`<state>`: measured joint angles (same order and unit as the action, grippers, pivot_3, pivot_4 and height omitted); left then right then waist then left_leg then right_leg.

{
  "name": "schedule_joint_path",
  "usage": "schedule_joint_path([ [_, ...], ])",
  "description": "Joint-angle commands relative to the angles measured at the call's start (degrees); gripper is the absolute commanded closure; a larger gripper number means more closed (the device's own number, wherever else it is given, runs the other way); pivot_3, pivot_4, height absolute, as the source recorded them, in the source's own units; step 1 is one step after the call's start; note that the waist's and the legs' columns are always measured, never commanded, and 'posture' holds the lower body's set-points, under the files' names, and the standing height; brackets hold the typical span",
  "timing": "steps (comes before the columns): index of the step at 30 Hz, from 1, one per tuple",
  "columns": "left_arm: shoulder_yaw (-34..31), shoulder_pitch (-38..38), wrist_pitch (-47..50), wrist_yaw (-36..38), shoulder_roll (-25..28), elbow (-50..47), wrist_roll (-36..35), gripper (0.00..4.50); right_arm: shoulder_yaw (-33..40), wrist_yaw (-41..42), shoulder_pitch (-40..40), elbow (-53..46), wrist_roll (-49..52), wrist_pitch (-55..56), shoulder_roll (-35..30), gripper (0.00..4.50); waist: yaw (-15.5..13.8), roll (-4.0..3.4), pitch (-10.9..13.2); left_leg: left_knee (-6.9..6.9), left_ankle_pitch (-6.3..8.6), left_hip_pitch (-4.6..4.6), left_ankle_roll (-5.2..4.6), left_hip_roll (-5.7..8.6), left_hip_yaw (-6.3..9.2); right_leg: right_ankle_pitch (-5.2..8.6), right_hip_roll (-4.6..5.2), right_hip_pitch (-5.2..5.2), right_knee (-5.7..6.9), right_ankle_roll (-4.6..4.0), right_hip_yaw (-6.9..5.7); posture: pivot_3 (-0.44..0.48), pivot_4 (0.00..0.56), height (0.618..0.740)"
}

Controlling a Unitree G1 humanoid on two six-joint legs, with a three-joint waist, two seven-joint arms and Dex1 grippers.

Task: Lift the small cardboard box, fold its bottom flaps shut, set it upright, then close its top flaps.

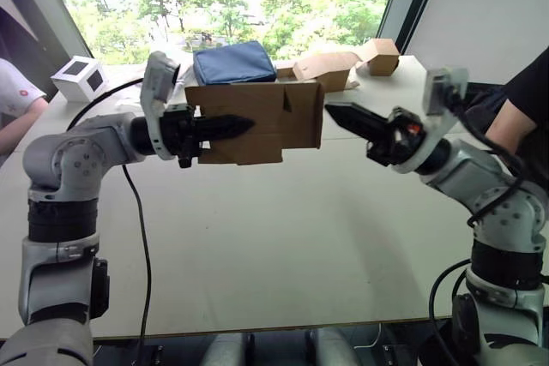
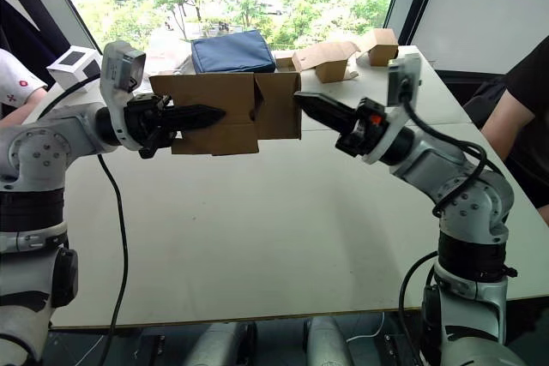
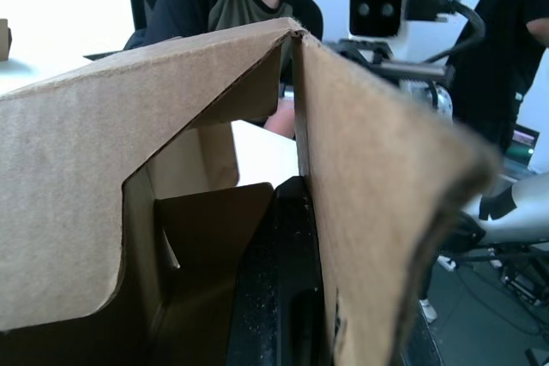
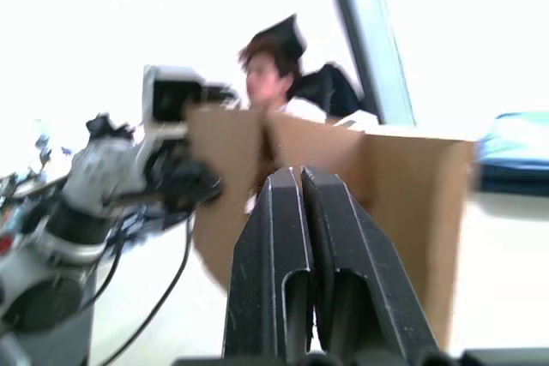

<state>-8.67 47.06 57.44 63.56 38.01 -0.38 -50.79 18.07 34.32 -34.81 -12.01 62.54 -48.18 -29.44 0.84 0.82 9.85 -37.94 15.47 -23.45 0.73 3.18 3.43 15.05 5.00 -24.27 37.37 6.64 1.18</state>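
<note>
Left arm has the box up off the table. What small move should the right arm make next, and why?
Probably ease the right gripper leftward to push the near flap inward. The small cardboard box hangs above the table, held by the left gripper, and the right jaws, shut, point at its right edge, barely short of it.

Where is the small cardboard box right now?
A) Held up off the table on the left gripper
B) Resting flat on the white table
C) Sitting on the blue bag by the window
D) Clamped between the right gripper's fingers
A: the small cardboard box hangs above the table, carried by the left gripper, while the right gripper, fingers shut, points at its side from just beside it.
</note>
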Motion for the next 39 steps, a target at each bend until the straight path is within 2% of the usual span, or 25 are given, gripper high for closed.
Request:
schedule_joint_path([
  [1,-1.6,1.3,-0.4,-0.1,0.1,-1.2,-1.8,4.5,0.5,-3.5,-2.4,7.8,-7.0,7.2,2.6,4.42,0.1,0.0,0.0,0.0,0.0,0.0,0.0,0.0,0.0,0.0,-0.01,-0.01,0.01,0.0,0.01,0.0,0.15,0.74],
  [5,-1.4,1.7,-0.5,-0.4,-0.5,-1.3,-2.1,4.5,-4.6,-4.2,-4.3,15.6,-17.4,14.4,5.5,4.42,0.2,-0.01,0.0,0.01,-0.01,0.0,0.01,0.0,-0.03,0.0,-0.02,-0.04,0.03,0.0,0.02,0.0,0.15,0.74],
  [9,-1.0,2.1,-0.9,-0.7,-1.0,-0.6,-1.7,4.5,-7.2,-2.2,-6.1,17.9,-19.3,16.4,9.9,4.42,0.3,-0.02,0.0,0.02,-0.01,0.0,0.02,0.0,-0.04,0.0,-0.03,-0.06,0.03,0.0,0.04,0.0,0.15,0.74],
  [14,-1.2,2.5,-1.6,-0.7,-0.7,1.6,-0.9,4.5,-7.7,1.4,-3.2,11.0,-12.3,11.6,13.8,4.42,0.1,-0.03,0.0,0.03,-0.03,0.0,0.05,0.01,-0.03,0.0,-0.01,-0.07,0.03,0.0,0.04,0.0,0.15,0.74],
  [19,-1.8,2.7,-1.9,-0.7,-0.4,3.1,-0.8,4.5,-5.5,-1.0,1.2,4.1,-1.7,6.0,18.0,4.42,0.1,-0.03,0.0,0.02,-0.02,0.0,0.03,0.01,0.01,0.0,-0.01,-0.04,0.03,0.0,0.03,0.0,0.15,0.74],
  [25,-2.3,2.4,-1.3,-1.4,-0.9,3.0,-1.7,4.5,-4.0,-5.3,3.6,2.0,6.1,5.1,23.5,4.42,0.2,-0.04,0.0,0.02,-0.02,0.0,0.03,0.0,0.01,0.0,-0.01,-0.07,0.05,0.0,0.03,0.0,0.15,0.74],
  [29,-2.1,2.8,-1.3,-1.6,-1.0,3.3,-1.7,4.5,-4.2,-6.6,3.7,2.7,7.2,5.8,26.0,4.42,0.2,-0.04,0.0,0.03,-0.02,0.0,0.03,0.0,0.01,0.0,-0.01,-0.09,0.06,0.0,0.04,0.0,0.15,0.74],
  [31,-2.1,3.0,-1.2,-1.5,-0.9,3.4,-1.8,4.5,-4.4,-6.6,3.7,3.2,7.2,6.0,26.6,3.89,0.2,-0.04,0.0,0.03,-0.02,0.0,0.03,0.0,0.01,0.0,-0.02,-0.09,0.07,0.0,0.04,0.0,0.15,0.74],
  [32,-2.2,3.1,-1.1,-1.5,-0.9,3.5,-1.8,4.5,-4.4,-6.5,3.6,3.6,7.4,6.1,26.9,3.77,0.2,-0.04,0.0,0.03,-0.02,0.0,0.03,0.0,0.01,0.0,-0.02,-0.09,0.07,0.0,0.04,0.0,0.15,0.74],
  [33,-2.2,3.2,-1.1,-1.5,-0.8,3.6,-1.8,4.5,-4.4,-6.4,3.5,4.1,7.6,6.1,27.2,3.28,0.2,-0.04,0.0,0.03,-0.02,0.0,0.03,0.0,0.01,0.0,-0.02,-0.09,0.07,0.0,0.04,0.0,0.15,0.74],
  [34,-2.2,3.3,-1.1,-1.5,-0.8,3.7,-1.8,4.5,-4.3,-6.4,3.4,4.5,7.8,6.3,27.6,2.99,0.2,-0.04,0.0,0.03,-0.02,0.0,0.03,0.01,0.0,0.0,-0.02,-0.09,0.07,0.0,0.04,0.0,0.15,0.74],
  [39,-2.4,3.5,-1.2,-1.8,-1.1,3.8,-1.9,4.5,-4.3,-6.9,3.4,5.6,8.1,6.9,29.7,2.99,0.3,-0.04,0.0,0.03,-0.02,0.0,0.03,0.01,0.0,0.0,-0.02,-0.09,0.07,0.0,0.04,0.0,0.15,0.74],
])
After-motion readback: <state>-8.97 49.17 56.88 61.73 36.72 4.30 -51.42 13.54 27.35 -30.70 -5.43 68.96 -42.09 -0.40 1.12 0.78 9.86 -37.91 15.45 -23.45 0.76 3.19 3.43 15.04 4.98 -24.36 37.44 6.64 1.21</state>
